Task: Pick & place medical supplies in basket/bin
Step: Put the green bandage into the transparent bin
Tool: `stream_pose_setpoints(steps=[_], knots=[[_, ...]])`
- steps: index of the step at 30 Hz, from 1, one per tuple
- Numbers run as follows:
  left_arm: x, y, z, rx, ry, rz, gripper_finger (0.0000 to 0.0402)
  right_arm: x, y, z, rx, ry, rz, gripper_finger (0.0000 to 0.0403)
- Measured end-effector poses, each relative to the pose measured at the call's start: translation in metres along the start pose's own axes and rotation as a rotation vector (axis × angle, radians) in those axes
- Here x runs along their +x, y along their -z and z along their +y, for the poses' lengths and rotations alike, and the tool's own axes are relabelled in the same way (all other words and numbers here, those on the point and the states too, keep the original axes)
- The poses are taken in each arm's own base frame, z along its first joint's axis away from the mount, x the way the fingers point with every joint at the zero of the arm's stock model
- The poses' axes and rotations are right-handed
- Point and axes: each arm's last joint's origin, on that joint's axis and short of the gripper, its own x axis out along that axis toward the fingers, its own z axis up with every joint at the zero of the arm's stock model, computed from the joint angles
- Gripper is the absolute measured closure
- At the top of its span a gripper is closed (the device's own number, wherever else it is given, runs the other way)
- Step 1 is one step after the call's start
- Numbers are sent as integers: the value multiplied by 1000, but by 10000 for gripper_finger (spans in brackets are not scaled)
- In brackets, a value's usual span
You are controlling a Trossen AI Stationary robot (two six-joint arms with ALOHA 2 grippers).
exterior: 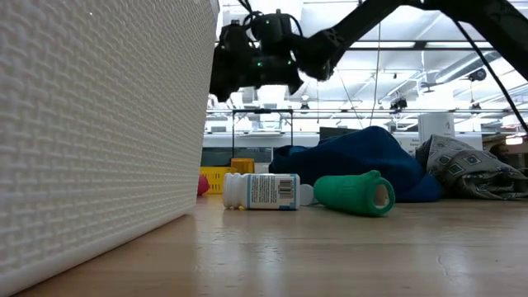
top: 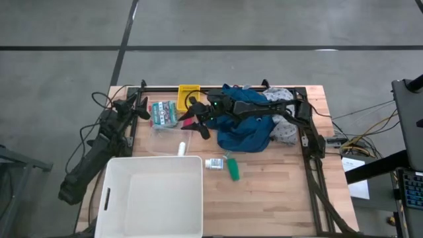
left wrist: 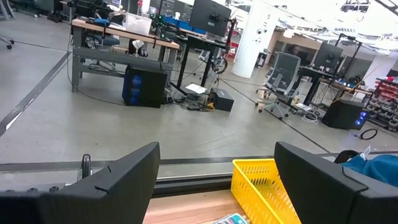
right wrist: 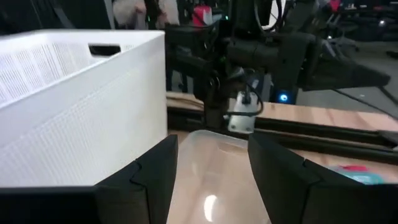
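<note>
right end effector (top: pixel 190 119): fingers parted, holding nothing, above table | left end effector (top: pixel 141 106): fingers apart, empty

You see two matte black jointed arms; the right arm (top: pixel 254 106) shows a small green light near its wrist, and dark cables trail beside the left arm (top: pixel 99 149).

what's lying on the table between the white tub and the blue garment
In the high view, three small items lie between the white tub and the blue garment: a white tube, a white labelled bottle and a green bottle. Much of the rest is bare wood.
</note>
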Motion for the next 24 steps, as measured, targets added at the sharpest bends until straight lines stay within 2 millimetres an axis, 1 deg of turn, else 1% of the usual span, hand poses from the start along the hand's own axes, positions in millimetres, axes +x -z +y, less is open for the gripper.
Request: stream_pose_setpoints(steps=[5, 7, 12, 14, 19, 24], knots=[[0, 0, 0, 0, 0, 1, 80, -16, -13, 1, -73, 8, 92, 211], [0, 0, 0, 0, 0, 2, 80, -24, -18, 1, -52, 16, 121, 211], [0, 0, 0, 0, 0, 1, 80, -46, -44, 6, 37, 35, 142, 211], [0, 0, 0, 0, 0, 1, 80, -55, -51, 10, 55, 38, 161, 211], [0, 0, 0, 0, 0, 2, 80, -75, -63, 18, 54, 82, 184, 211], [0, 0, 0, 0, 0, 2, 80, -93, -68, 30, 56, 150, 188, 211]])
